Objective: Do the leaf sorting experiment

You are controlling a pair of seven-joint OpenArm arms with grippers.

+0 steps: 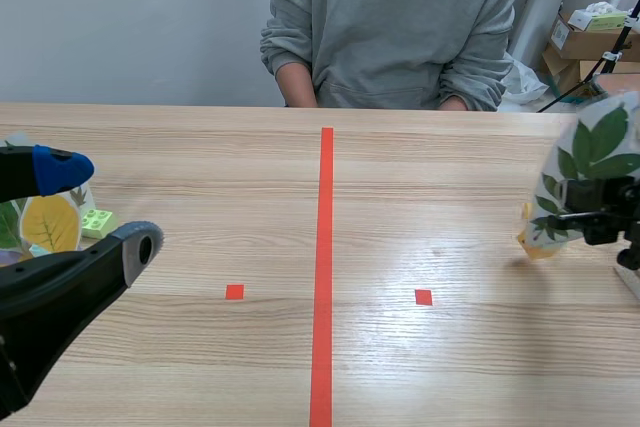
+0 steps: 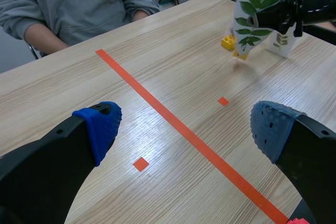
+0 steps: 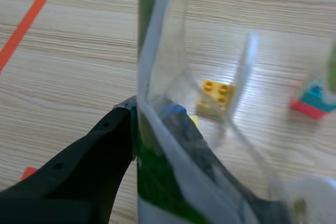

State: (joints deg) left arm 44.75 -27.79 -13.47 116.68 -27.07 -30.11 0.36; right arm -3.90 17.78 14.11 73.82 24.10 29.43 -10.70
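Right fingers (image 3: 89, 177) pinch clear laminated green-leaf card (image 1: 592, 152), left fingers (image 2: 100, 127) spread empty; slick card may slip onto worktop (image 1: 430, 207).

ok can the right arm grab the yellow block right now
Probably not yet: the right gripper is shut on the green leaf card, so it is occupied, though the yellow block sits close by.

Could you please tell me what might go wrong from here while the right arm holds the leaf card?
The glossy clear laminated card with green leaves hangs above the table in the right arm's jaws; it might slip or twist.
Its lower edge is near the small yellow toy brick; lowering could knock that.
The left arm's open jaws sit by the laminated yellow-leaf card; a careless move may nudge it.
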